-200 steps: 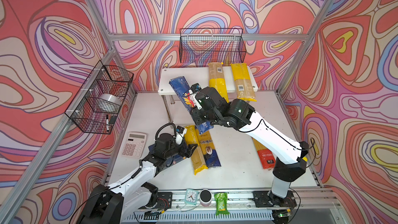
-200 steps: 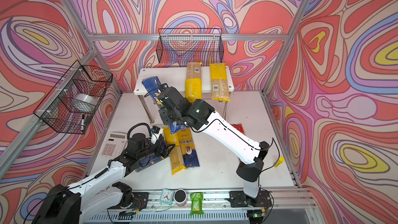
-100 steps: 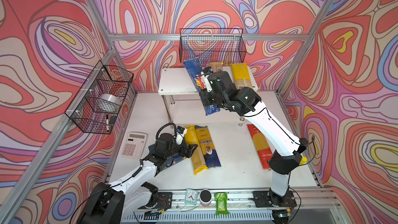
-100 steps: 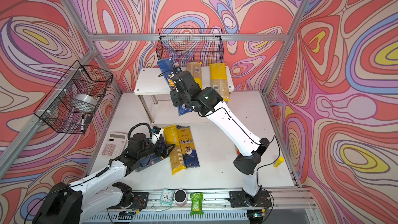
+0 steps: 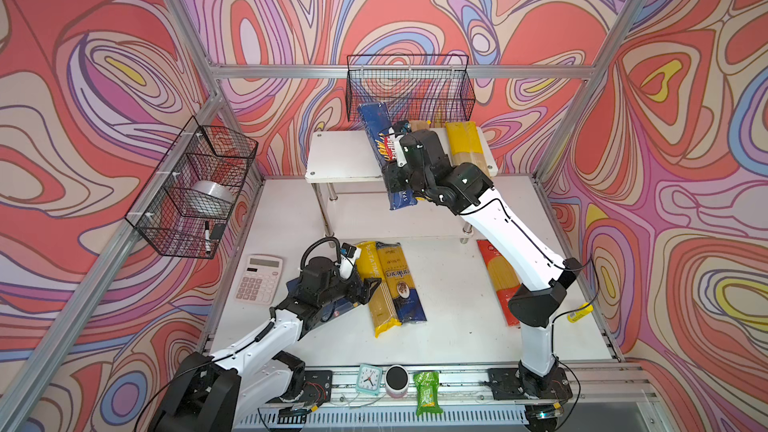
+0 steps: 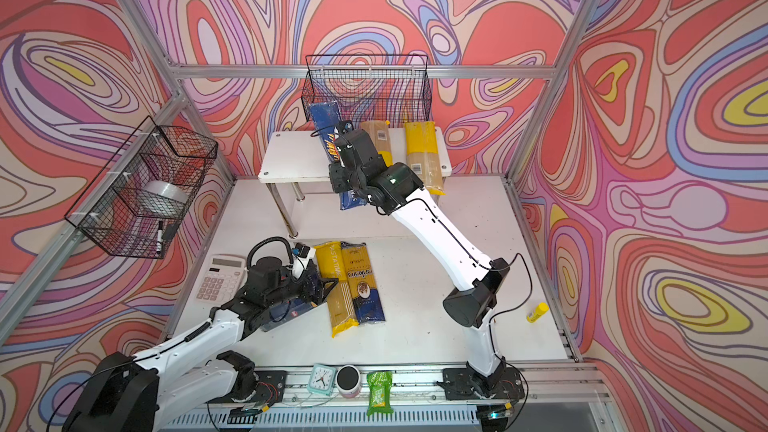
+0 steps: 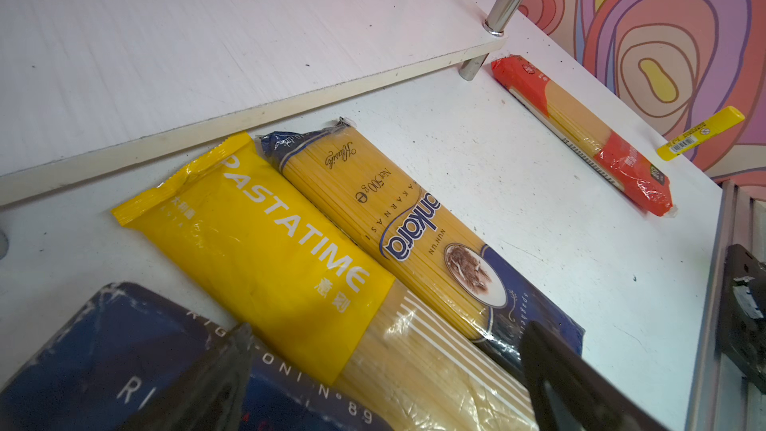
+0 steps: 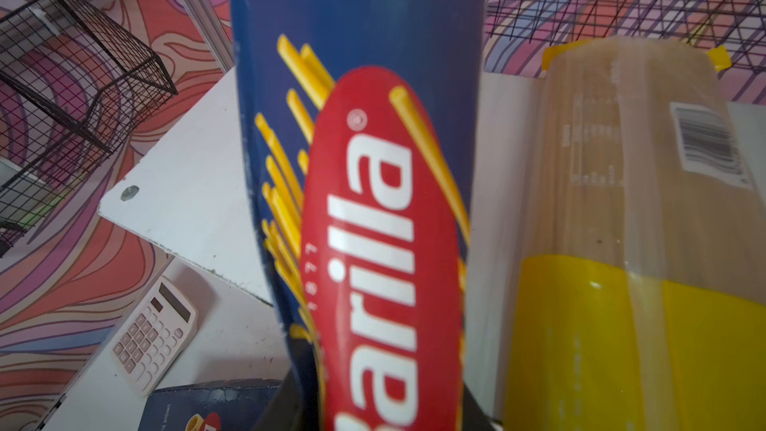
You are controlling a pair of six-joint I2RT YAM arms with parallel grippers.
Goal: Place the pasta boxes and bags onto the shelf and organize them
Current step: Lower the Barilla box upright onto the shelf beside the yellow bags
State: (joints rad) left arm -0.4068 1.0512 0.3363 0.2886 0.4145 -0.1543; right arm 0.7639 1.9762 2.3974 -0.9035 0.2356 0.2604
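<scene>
Right end effector (image 5: 391,155), clamped on spaghetti box (image 5: 374,120), just swung it from in front of shelf (image 5: 340,155) to over its top beside a bag (image 6: 376,141); left end effector (image 5: 368,290) open; set-down looks next.

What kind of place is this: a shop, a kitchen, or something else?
Probably a robot test booth, not a shop: two robot arms on a rail, printed wall panels in a metal frame, and pasta packs staged on and near a white shelf.

Overlooking whole table (image 5: 449,284) from high front in both top views. Skimming Pastatime bag (image 7: 265,250) from left wrist; crowding spaghetti box (image 8: 364,184) from right wrist.
</scene>
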